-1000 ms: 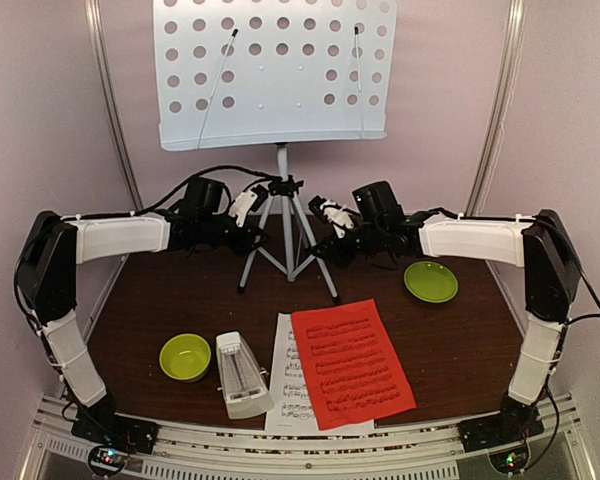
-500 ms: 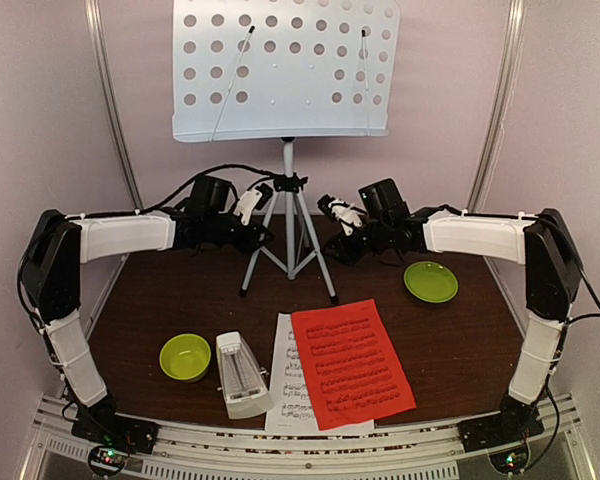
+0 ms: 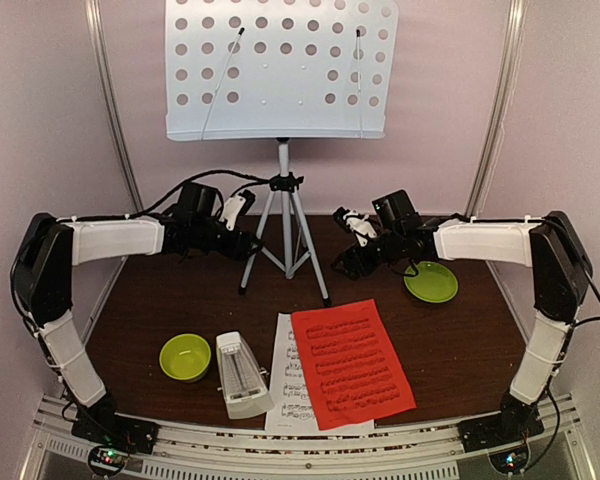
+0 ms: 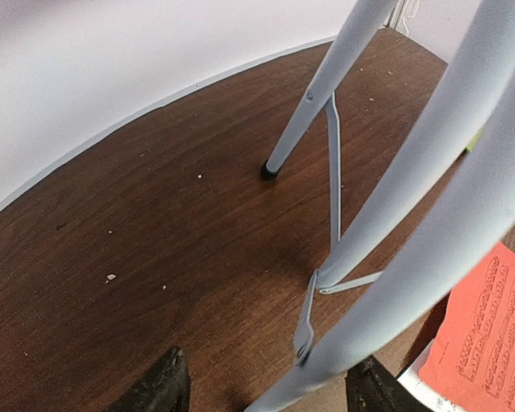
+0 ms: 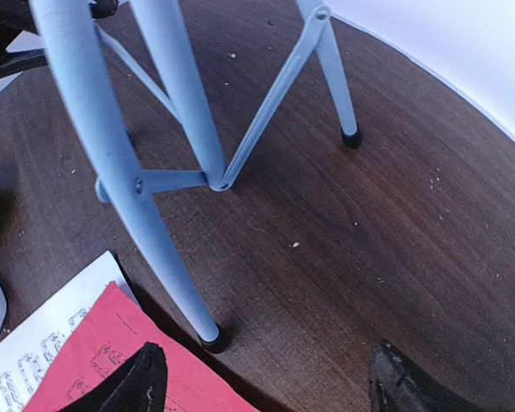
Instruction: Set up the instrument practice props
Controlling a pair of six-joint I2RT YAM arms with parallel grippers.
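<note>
Music stand (image 3: pixel 280 70) is upright at the far middle of the bench (image 3: pixel 160 300), perforated pale panel up top. Its tripod (image 3: pixel 285 230) is spread, and the feet that show are on the dark wood.

Left pincer (image 4: pixel 266 390) is low at the left side of the tripod with its jaws apart. Both dark fingers (image 4: pixel 163 390) show at the bottom of the left wrist view. One pale tripod leg runs through the gap between them and is not clamped; whether it touches either finger cannot be told.

Right pincer (image 5: pixel 266 378) is low at the right side of the tripod with its jaws wide apart. Bare bench and the red sheet's edge show between its fingers (image 5: pixel 142 382), and a tripod foot sits just ahead.

Red sheet (image 3: pixel 352 362) lies flat at the near edge, middle-right. It overlaps the white sheet (image 3: pixel 288 385), which sticks out on its left and bottom. Metronome (image 3: pixel 242 375) stands just beside the white sheet's left edge. Both pincers are well apart from the sheets and the metronome.

Lime-green bowl (image 3: pixel 185 357) sits left of the metronome, close by. Lime-green plate (image 3: pixel 430 281) is on the right side of the bench, under the right arm's wrist end.
</note>
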